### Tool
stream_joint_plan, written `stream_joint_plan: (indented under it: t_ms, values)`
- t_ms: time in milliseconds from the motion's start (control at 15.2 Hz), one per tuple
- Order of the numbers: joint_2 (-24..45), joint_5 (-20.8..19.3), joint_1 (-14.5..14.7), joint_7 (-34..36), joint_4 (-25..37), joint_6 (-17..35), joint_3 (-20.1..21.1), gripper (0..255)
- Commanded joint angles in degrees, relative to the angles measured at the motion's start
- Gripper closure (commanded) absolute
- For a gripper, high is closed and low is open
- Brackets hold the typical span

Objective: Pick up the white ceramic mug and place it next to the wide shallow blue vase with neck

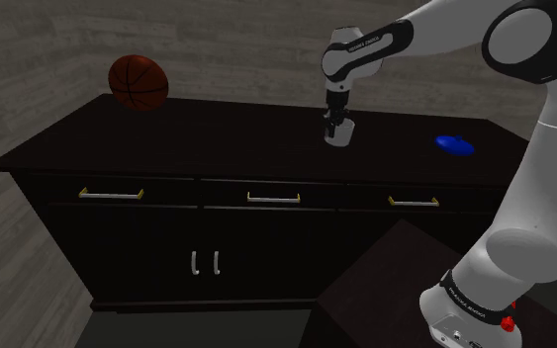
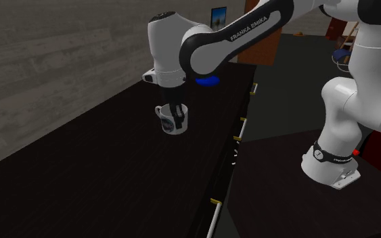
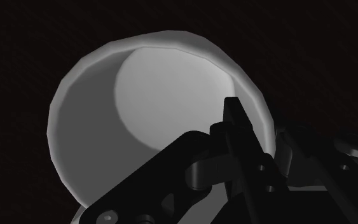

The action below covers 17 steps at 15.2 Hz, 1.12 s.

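Observation:
The white mug (image 1: pixel 337 135) stands upright on the dark sideboard top (image 1: pixel 217 138), about mid-length. My black gripper (image 1: pixel 335 127) comes straight down onto it. In the second exterior view the mug (image 2: pixel 173 120) shows a handle and a dark print, with the gripper (image 2: pixel 175 115) at its rim. The wrist view looks into the mug (image 3: pixel 107 127): one finger is inside, the other outside, and the gripper (image 3: pixel 266 137) clasps the wall between them. The low blue vase (image 1: pixel 454 144) lies further along the top towards the shoulder view's right, also seen as the vase (image 2: pixel 209 82) beyond the arm.
A basketball (image 1: pixel 138 82) rests at the far corner of the sideboard on the shoulder view's left. The sideboard has drawers with brass handles (image 1: pixel 271 198) along its front edge. My stand (image 1: pixel 385 287) sits close to the front.

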Motion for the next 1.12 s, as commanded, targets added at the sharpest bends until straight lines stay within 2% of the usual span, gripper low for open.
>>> stream_joint_plan:
  t_ms: [0, 1056]
  values:
    - [-0.56, -0.07, 0.02, -0.05, 0.89, -1.47, -0.03, 255]
    - [-3.0, -0.3, 0.12, -0.53, 10.07, -13.05, -0.1, 255]
